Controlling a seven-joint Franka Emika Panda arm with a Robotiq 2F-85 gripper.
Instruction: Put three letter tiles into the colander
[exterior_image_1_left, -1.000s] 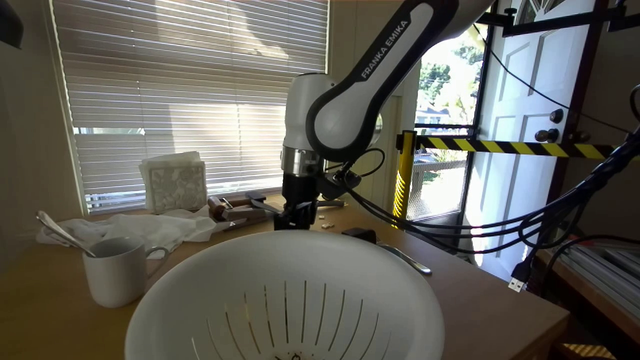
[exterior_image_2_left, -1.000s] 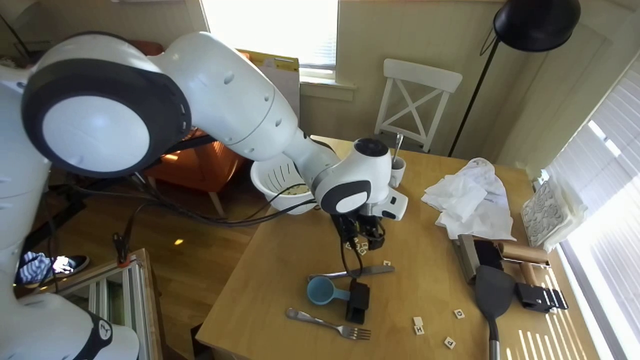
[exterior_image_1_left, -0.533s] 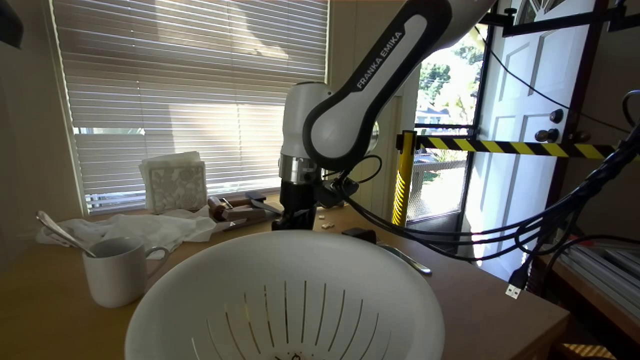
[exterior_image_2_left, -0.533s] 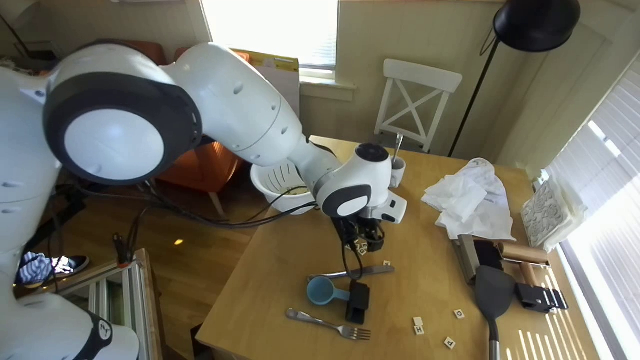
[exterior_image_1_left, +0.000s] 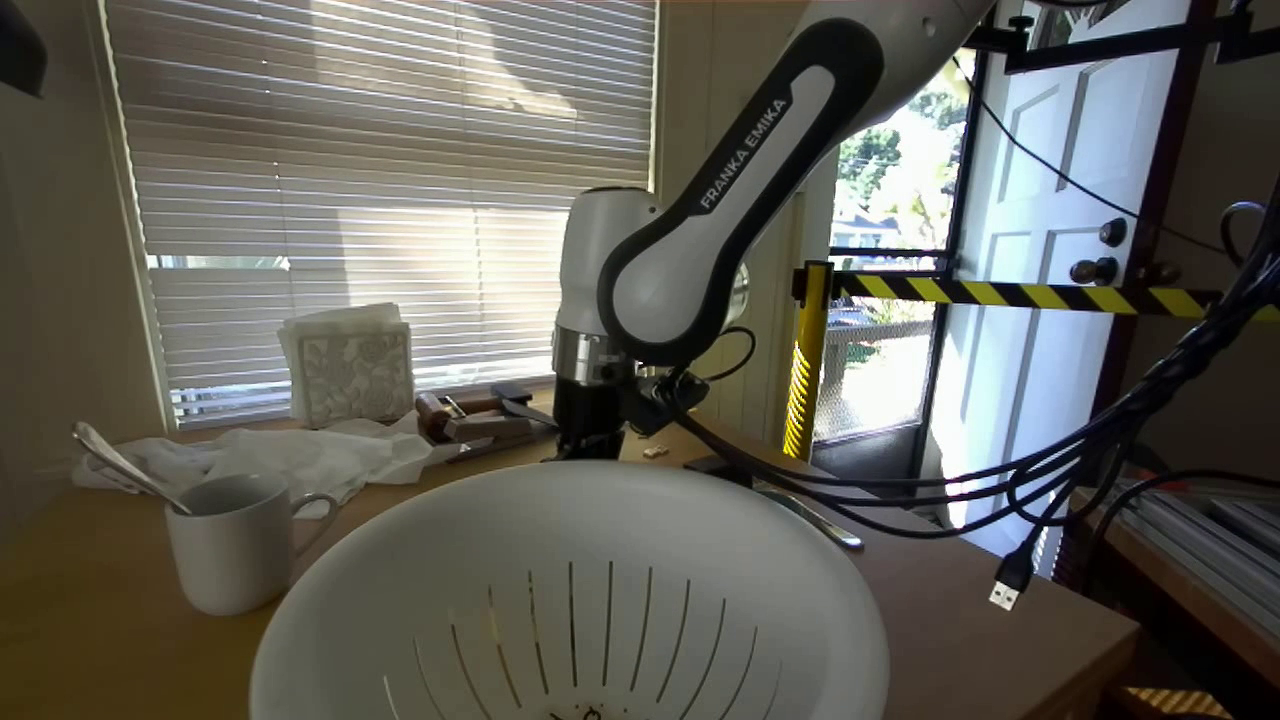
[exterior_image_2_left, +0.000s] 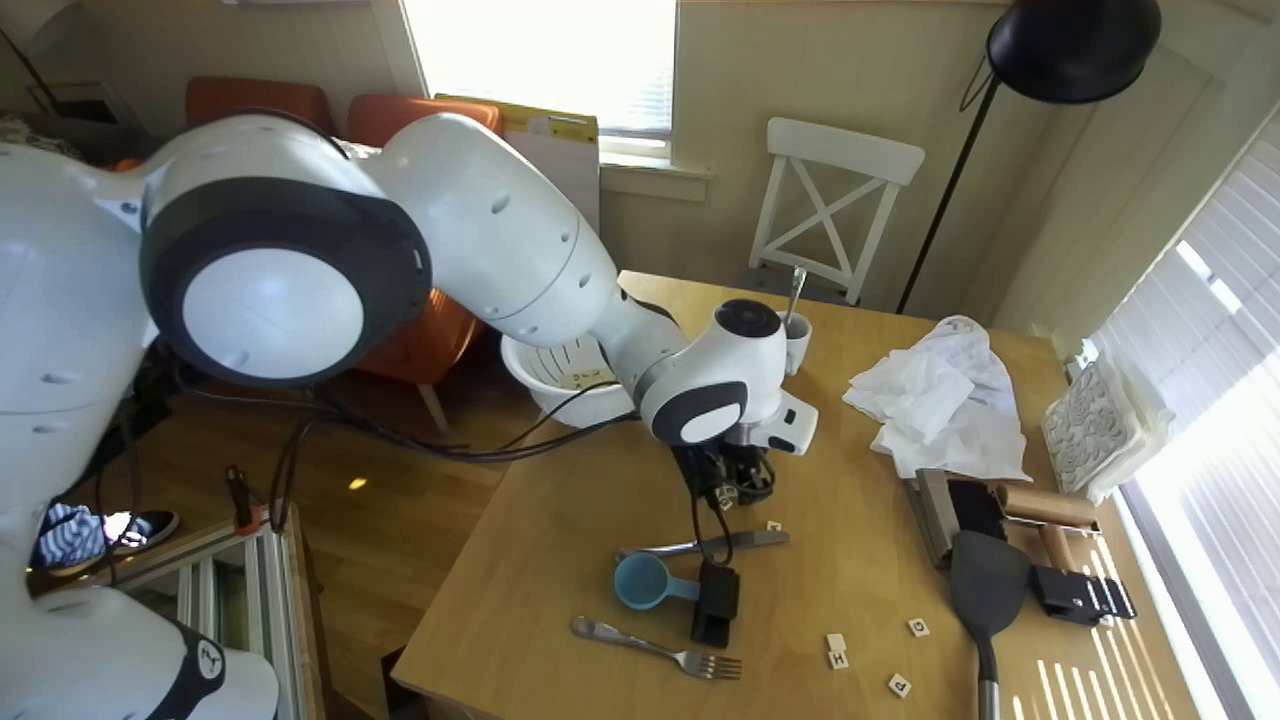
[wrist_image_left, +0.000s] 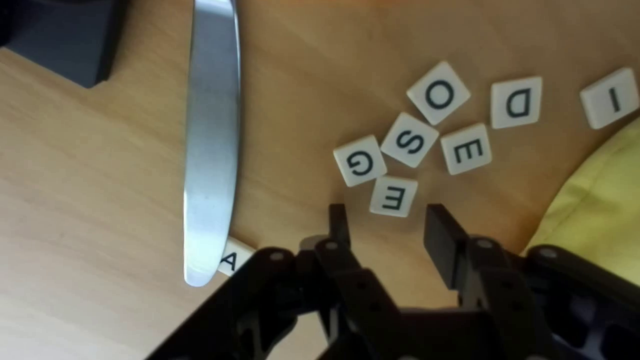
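Note:
Letter tiles lie face up below my gripper in the wrist view. The lower E tile shows between the fingertips of my gripper, a gap on either side, neither finger seen touching it. A G tile touches its corner, with an S tile, an O tile and another E tile close by. The white slotted colander fills the foreground of an exterior view, hiding the fingertips there. In an exterior view the arm partly covers the colander; pale patches with dark marks show at its bottom.
A table knife lies left of the tiles, overlapping an A tile. To the right is something yellow. Also on the table are a blue scoop, a fork, a spatula and a white mug.
The arm has come down toward the table, its hand drifting slightly left in an exterior view. More of the tile cluster is covered by the gripper there. The colander has stayed put.

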